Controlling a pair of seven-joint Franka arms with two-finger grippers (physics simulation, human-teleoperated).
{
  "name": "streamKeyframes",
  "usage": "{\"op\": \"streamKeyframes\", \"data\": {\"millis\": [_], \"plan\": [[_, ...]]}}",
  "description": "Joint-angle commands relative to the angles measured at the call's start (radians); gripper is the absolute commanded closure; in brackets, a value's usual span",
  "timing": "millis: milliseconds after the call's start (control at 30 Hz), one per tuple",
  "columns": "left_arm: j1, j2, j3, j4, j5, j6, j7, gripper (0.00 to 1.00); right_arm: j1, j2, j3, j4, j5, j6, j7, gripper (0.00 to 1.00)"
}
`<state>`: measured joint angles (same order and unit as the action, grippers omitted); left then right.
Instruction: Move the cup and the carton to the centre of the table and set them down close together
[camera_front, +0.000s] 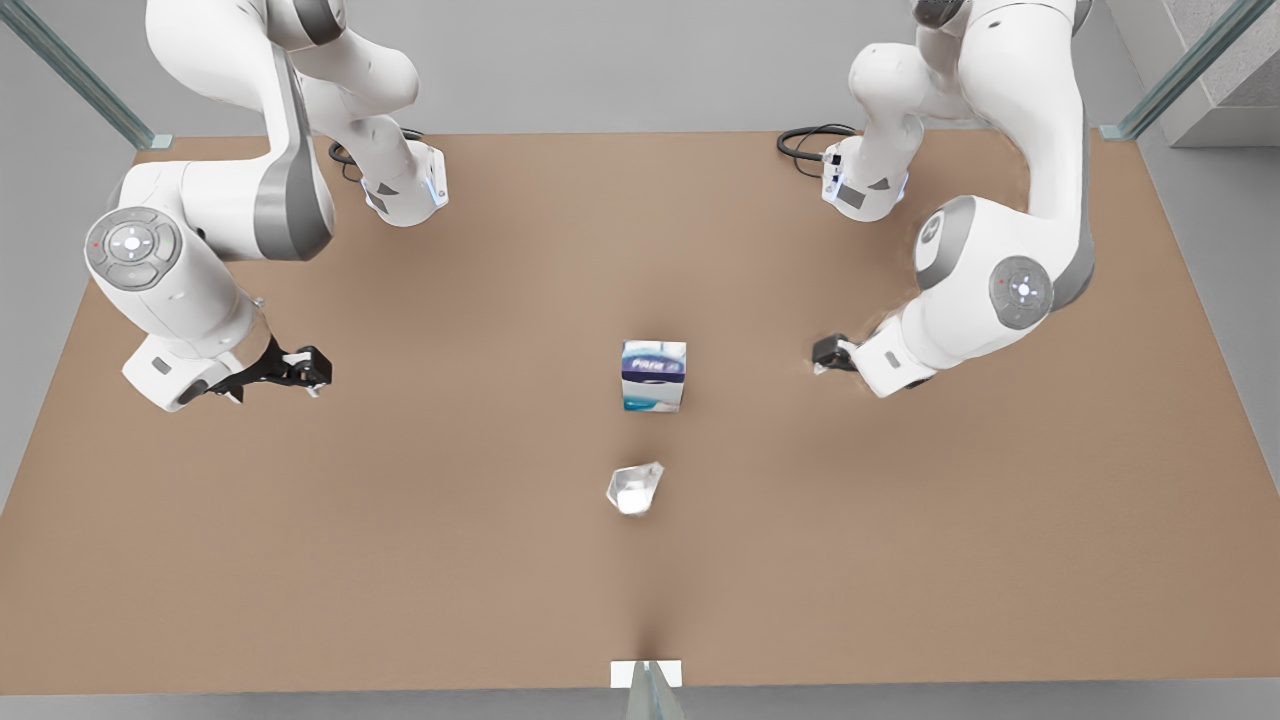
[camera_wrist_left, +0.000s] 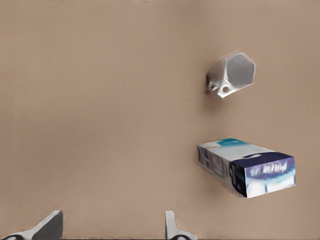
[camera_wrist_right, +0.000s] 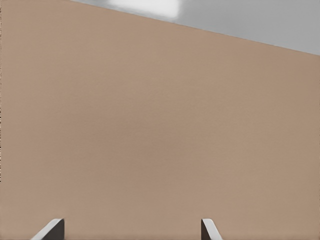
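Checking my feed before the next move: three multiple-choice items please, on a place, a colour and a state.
1. In the front view, the cup lies where from the carton? A nearer the camera; B behind it; C on top.
2. The table is: A green; B tan-brown; C black.
3. The left gripper and right gripper have jaws: A open, empty; B shut on the cup; C shut on the carton.
Answers: A, it sits below the carton in that picture; B, plain tan surface; A, each wrist view shows bare table between spread jaws.
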<state>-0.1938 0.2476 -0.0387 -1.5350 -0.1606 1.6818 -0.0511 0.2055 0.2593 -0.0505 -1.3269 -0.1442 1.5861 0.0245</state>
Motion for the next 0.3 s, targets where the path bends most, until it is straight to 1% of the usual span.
{"op": "streamKeyframes", "data": {"millis": [0,33,67,100,133,167,267], "plan": [[0.020,-0.004,0.003,0.001,0.210,-0.014,0.005,0.00,0.000,0.000,0.000,0.000,0.000,0.000,-0.001,0.00],[0.013,-0.019,0.121,-0.013,0.159,-0.027,0.011,0.00,0.000,0.000,0.000,0.000,0.000,0.000,0.000,0.00],[0.020,-0.037,0.149,-0.011,0.159,-0.024,0.020,0.00,0.000,0.000,0.000,0.000,-0.002,0.000,-0.001,0.00],[0.062,-0.063,0.149,-0.020,0.174,-0.034,0.024,0.00,0.000,0.000,0.000,0.000,-0.002,0.000,-0.001,0.00],[0.099,-0.106,0.149,-0.062,0.185,-0.022,0.036,0.00,0.000,0.000,0.000,0.000,-0.002,0.000,-0.001,0.00],[0.154,-0.116,0.148,-0.065,0.165,-0.024,0.054,0.00,0.002,0.000,0.000,0.000,-0.002,0.000,-0.001,0.00],[0.166,-0.160,0.149,-0.099,0.162,-0.036,0.034,0.00,0.002,0.000,0.001,0.000,0.000,0.000,0.000,0.00]]}}
